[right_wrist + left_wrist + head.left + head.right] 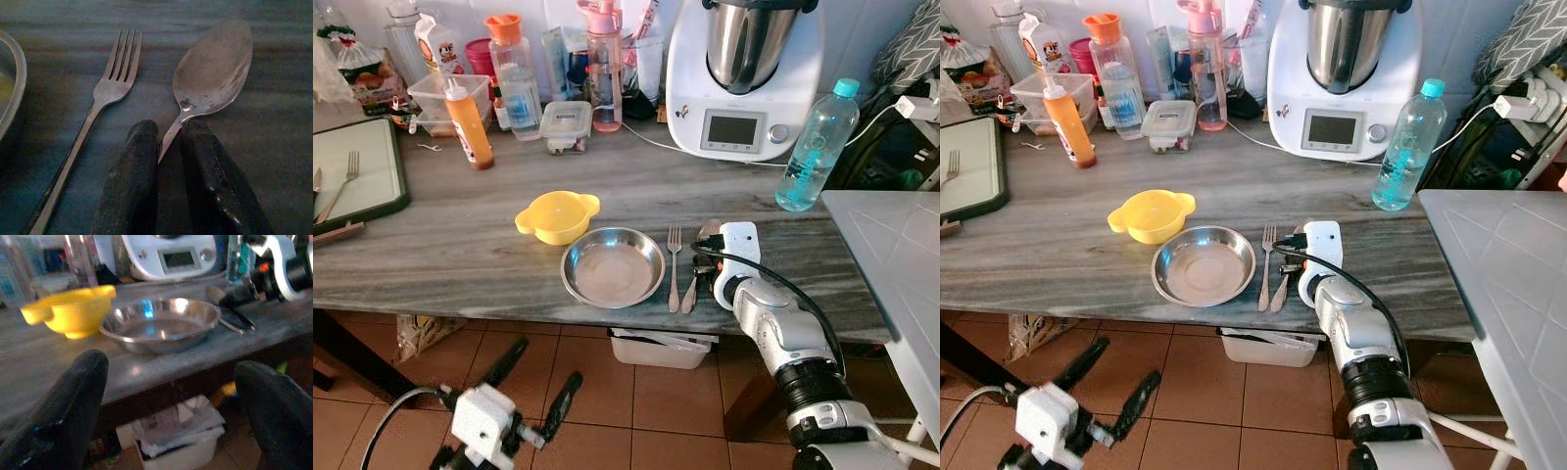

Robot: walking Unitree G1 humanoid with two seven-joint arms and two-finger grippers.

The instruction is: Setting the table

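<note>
Gripping a silver metal spoon beside a silver fork, the right gripper rests near an empty round steel plate and yellow plastic bowl; the left gripper hangs spread wide.

Counter w/ plate, bowl, fork

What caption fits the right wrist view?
Right claw shut on spoon handle, beside fork on table.

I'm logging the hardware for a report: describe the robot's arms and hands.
The right arm is silver, jointed with black rings, and a black cable loops to its white wrist block. The left hand has long black fingers on a white block, with a pale cable.
</note>
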